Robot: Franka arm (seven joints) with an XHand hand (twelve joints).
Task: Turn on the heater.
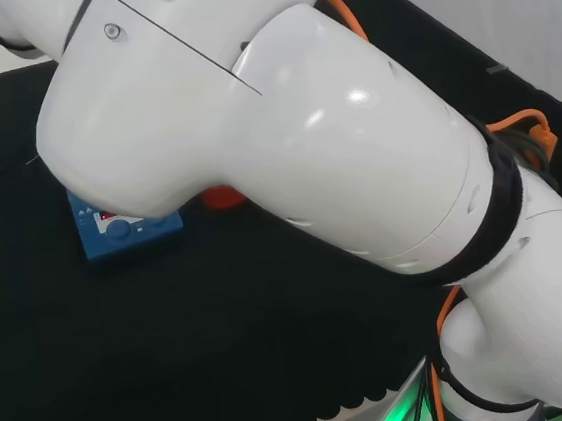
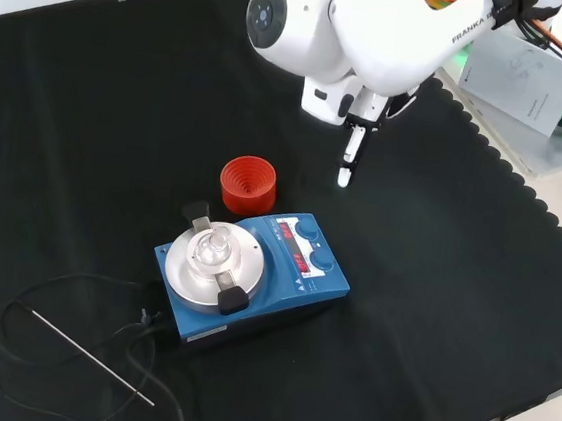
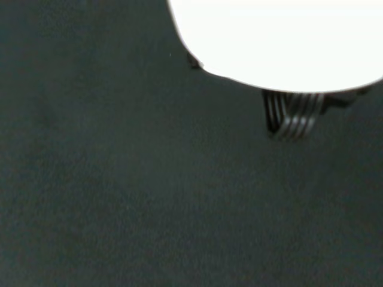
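Blue heater (image 2: 254,278) is placed on black cloth (image 2: 97,141), low of centre in front view; round metal plate (image 2: 213,260) with small clear glass piece (image 2: 213,245) is seen on its top, two blue knobs (image 2: 313,246) on its right part. Red ribbed ring (image 2: 247,185) is stood just behind heater. Hand (image 2: 351,150) is held above cloth, apart from heater, one finger pointed down at a slant; nothing is held. In head view, heater (image 1: 122,231) is partly hidden by white arm link (image 1: 283,130).

One blue heater (image 2: 254,278), one red ribbed ring (image 2: 248,184) — one thin metal rod (image 2: 90,354).
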